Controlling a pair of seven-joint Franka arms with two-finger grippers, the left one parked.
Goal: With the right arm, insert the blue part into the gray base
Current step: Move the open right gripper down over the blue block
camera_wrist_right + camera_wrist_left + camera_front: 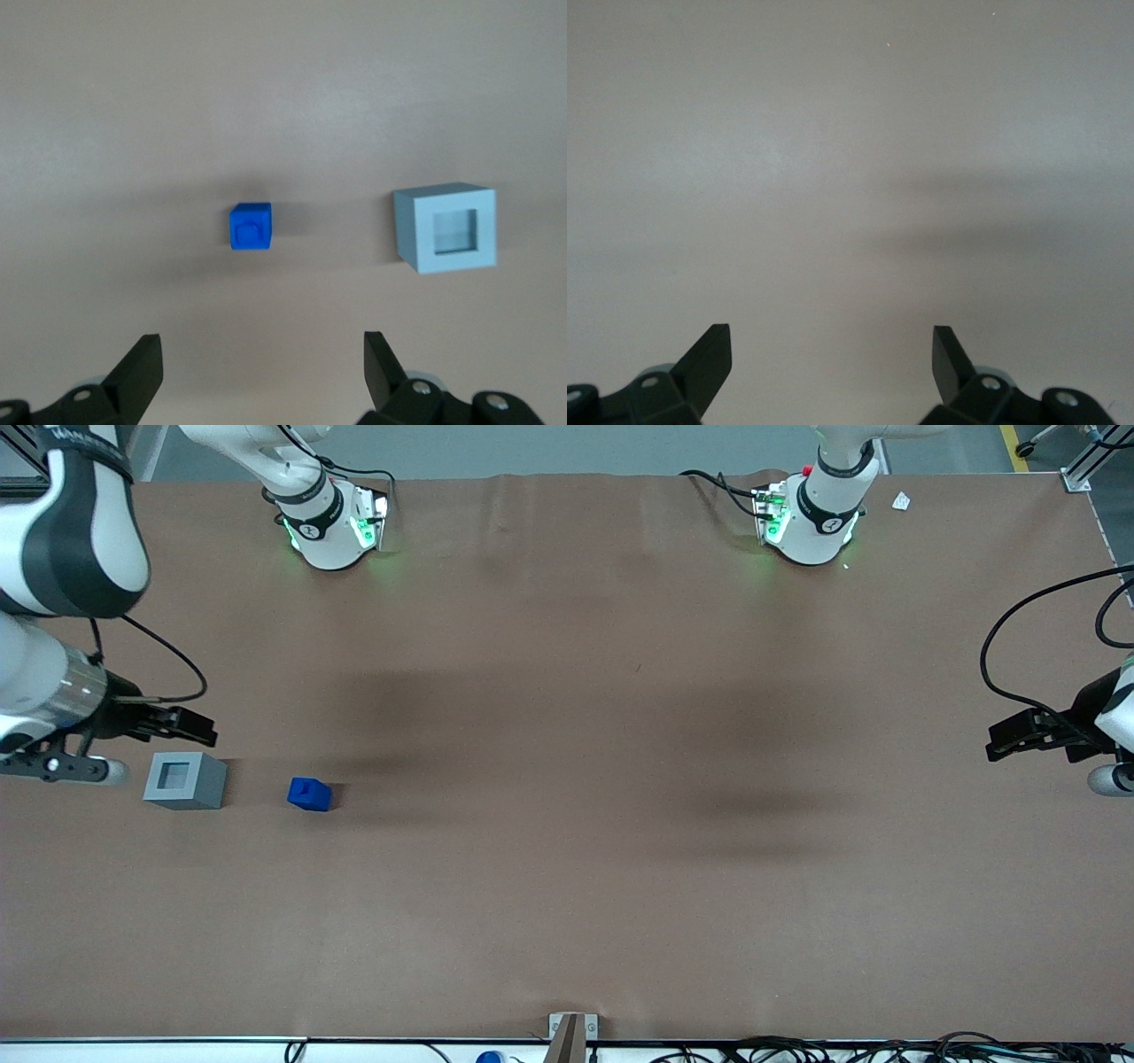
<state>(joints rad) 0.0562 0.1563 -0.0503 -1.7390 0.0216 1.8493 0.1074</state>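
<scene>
Clearly nothing has been picked up yet; view by view:

Front view, gripper: the right arm (53, 558) holds its gripper (182, 726) above the table (567, 886), just beside the gray base and slightly farther from the camera than it; the fingers cannot be read from this angle.
Front view, gray base: the gray base (186, 779) sits flat at the working arm's end of the table, its square recess facing up.
Front view, blue part: the blue part (309, 794) rests on the cloth near the base but apart from it, toward the parked arm's end, and about as near the camera as the base.

Left wrist view: only bare table shows, with none of the task's things.

Right wrist view, gripper: the gripper (261, 376) has its fingers (142, 367) spread wide with nothing between them.
Right wrist view, blue part: the blue part (251, 227) lies ahead of the gap between the fingers, untouched.
Right wrist view, orientation: its raised stud faces the camera, so the stud seems to point upward; the block looks nearly cubic, with no evident long axis.
Right wrist view, gray base: the gray base (446, 228) stands beside the part, well clear of it, recess open.

Step in hand: by my reading, the approach before the grasp.
Next move: likely to centre over the blue part, descend and close on two opposite sides. Whether the stud must be turned to meet the recess I cannot tell.
</scene>
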